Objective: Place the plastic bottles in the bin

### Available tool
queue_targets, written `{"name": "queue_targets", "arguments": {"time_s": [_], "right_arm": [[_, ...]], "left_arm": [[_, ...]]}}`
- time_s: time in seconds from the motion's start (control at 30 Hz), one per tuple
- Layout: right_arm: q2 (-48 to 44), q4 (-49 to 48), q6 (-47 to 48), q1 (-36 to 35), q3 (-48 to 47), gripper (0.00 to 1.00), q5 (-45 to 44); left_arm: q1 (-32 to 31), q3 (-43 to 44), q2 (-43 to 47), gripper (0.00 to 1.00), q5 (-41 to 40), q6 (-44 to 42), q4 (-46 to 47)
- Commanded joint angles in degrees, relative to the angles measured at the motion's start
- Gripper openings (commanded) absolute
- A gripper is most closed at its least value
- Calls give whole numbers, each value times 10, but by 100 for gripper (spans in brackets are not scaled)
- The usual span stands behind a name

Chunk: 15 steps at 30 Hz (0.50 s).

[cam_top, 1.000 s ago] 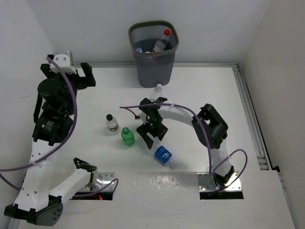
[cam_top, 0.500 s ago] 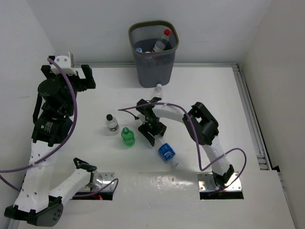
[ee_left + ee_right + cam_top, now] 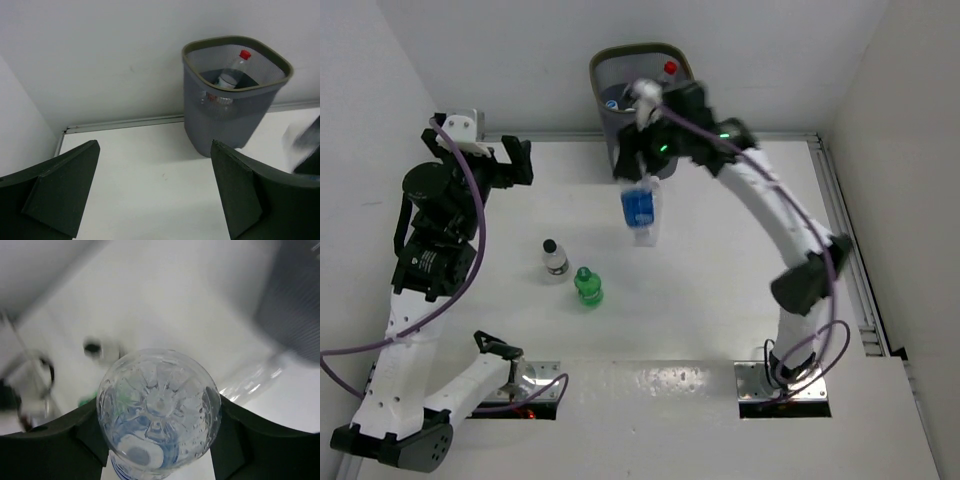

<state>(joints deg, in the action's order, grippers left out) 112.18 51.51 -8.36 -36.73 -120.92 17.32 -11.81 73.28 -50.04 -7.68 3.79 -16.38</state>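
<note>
The white table (image 3: 720, 300) is in plain view from above. The mesh bin (image 3: 220, 125) at its far edge is partly covered there, since the right arm crosses its near rim and front wall. The left wrist camera shows the bin whole. A red-capped bottle (image 3: 232, 72) leans inside it, and whatever lies lower is too dim through the mesh to name.

The right claw (image 3: 160, 437) is clamped on a blue-label bottle (image 3: 638, 205), a finger on each side and the base facing the wrist camera. This bottle hangs in the air in front of the bin, outside its rim. Behind it the right wrist picture is smeared, and a clear bottle (image 3: 250, 382) near the bin's foot is only a blur.

The left claw (image 3: 155, 195) stands wide apart, holding nothing, and its fingers are cut off by the frame.

On the table, well apart from the bin, a black-capped bottle (image 3: 553, 258) stands just beside a green bottle (image 3: 587, 286).
</note>
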Motion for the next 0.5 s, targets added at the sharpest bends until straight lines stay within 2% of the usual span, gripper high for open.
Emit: {"name": "queue_targets", "arguments": {"time_s": [0.0, 0.03, 0.1, 0.13, 0.23, 0.27, 0.47], "right_arm": [[-154, -248, -82, 59, 24, 0, 12], [-172, -415, -100, 74, 94, 0, -6], [-213, -508, -77, 89, 140, 0, -73], [-215, -626, -60, 97, 152, 0, -89], [-162, -727, -60, 124, 124, 0, -136], [-128, -740, -69, 137, 80, 0, -142], [13, -836, -74, 170, -38, 0, -187]], "left_arm": [[7, 30, -23, 100, 76, 10, 29], [7, 39, -30, 100, 82, 10, 22], [7, 46, -48, 100, 100, 5, 17], [7, 46, -48, 100, 106, -1, 17], [7, 51, -66, 100, 118, -1, 17], [7, 51, -72, 100, 118, -1, 17], [12, 34, -85, 100, 107, -1, 22]]}}
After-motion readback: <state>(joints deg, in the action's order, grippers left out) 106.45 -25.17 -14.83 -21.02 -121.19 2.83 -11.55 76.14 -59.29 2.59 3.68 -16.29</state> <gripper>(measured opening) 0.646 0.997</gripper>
